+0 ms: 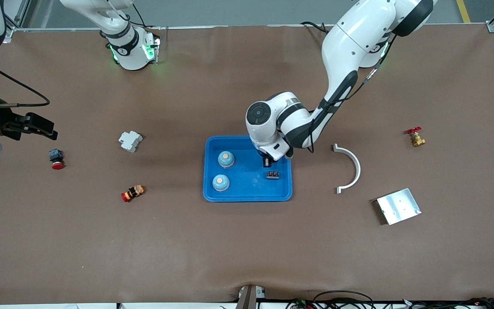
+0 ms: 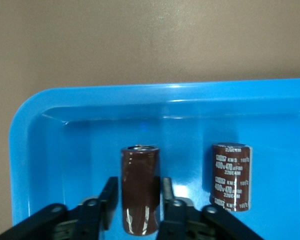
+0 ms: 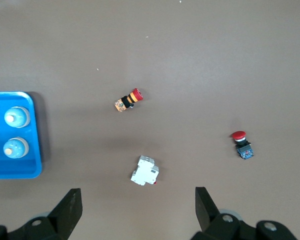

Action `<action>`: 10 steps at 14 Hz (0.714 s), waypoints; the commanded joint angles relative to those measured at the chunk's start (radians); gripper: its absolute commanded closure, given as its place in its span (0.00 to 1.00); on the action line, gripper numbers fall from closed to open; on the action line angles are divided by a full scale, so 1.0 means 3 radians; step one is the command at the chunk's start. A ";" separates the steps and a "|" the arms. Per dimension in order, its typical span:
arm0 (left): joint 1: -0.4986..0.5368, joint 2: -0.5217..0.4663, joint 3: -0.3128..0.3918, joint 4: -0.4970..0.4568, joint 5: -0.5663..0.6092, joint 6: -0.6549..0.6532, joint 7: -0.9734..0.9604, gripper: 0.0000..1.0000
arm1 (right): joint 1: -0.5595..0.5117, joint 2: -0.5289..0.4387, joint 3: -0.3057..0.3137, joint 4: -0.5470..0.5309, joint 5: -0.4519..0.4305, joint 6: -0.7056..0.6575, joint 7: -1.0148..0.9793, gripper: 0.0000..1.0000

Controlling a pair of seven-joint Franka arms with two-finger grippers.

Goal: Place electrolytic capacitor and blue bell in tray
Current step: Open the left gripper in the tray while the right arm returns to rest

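1. Clock places are read from the front view, with 12 toward the robots' bases.
2. The blue tray point(image 1: 247, 196) is seen in the middle of the table.
3. Two blue bells point(image 1: 226, 159) point(image 1: 221, 182) are kept in the tray, at 10 and 8 o'clock of its middle.
4. The left gripper point(image 1: 266, 162) point(image 2: 140, 200) is held low in the tray, at 2 o'clock.
5. A brown capacitor point(image 2: 140, 190) is stood upright there, framed by that gripper; it is being let go.
6. A second capacitor point(image 2: 231, 175) lies on its side just beside it.
7. The right gripper point(image 1: 41, 126) point(image 3: 136, 195) is spread wide and holds nothing, at 9 o'clock, well apart from the tray.
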 commanded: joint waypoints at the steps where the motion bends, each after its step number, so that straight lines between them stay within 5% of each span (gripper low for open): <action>1: -0.0040 -0.0021 0.0029 0.0016 0.0098 -0.0017 -0.0069 0.00 | -0.0103 -0.0038 0.0044 -0.0026 -0.0088 -0.0026 -0.0061 0.00; 10: 0.0011 -0.0159 -0.0023 0.0108 0.0088 -0.0027 0.1048 0.00 | -0.0175 -0.0054 0.0044 -0.0015 -0.0083 -0.0082 -0.0066 0.00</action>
